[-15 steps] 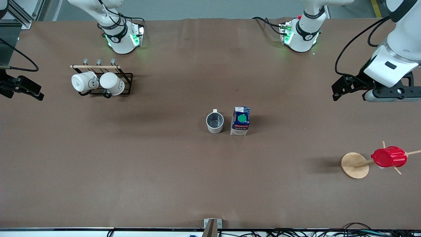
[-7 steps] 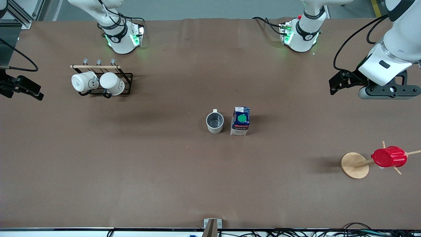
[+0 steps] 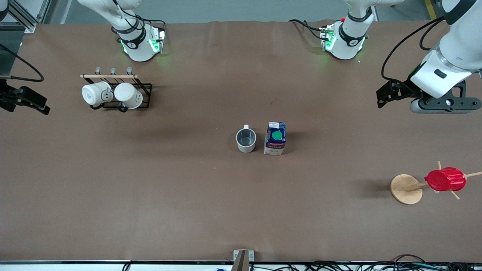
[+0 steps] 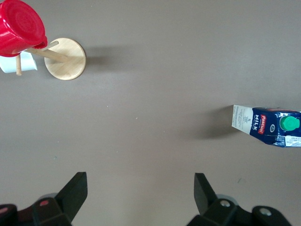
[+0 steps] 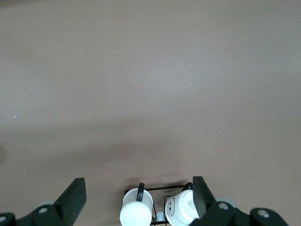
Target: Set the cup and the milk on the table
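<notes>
Cup and milk upright, side by side on table; left gripper and right gripper both spread, empty, well apart from them; nothing apparently left.

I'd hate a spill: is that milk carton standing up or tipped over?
Upright. The milk stands on its base on the table, green cap facing up, beside the cup.

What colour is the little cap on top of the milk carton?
Green. The round cap on the milk shows best in the left wrist view, against the dark blue top.
</notes>
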`<state>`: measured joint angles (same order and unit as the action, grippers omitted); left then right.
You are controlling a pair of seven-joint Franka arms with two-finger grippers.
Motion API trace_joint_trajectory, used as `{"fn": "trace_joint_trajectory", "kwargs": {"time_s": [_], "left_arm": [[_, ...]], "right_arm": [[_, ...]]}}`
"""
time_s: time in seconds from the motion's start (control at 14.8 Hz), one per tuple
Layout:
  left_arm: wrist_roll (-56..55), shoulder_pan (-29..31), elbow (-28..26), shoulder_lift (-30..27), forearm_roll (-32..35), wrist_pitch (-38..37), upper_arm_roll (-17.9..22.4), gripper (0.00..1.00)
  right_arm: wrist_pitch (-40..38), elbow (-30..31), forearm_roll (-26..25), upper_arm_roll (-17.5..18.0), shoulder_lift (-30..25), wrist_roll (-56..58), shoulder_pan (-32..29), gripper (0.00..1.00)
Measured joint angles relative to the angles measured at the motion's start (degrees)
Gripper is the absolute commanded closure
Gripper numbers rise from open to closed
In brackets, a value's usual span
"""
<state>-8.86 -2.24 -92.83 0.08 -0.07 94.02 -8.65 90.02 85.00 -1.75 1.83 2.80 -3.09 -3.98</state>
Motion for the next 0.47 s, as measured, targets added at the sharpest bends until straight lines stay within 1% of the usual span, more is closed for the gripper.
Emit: {"fn": "trace_joint_trajectory", "kwargs": {"time_s": [0.2,0.47], "left_arm": [[0.9,-0.6,0.0,0.0,-1.9,-0.2,2.4,0.01],[0.9,-1.5,0.0,0.0,-2.0,-0.4,2.8,0.0]], "right_arm": [[0.0,0.0,0.0,0.0,0.0,0.0,0.0,0.0],[0.0,0.0,0.0,-0.1,0.0,0.0,0.0,0.0]]}}
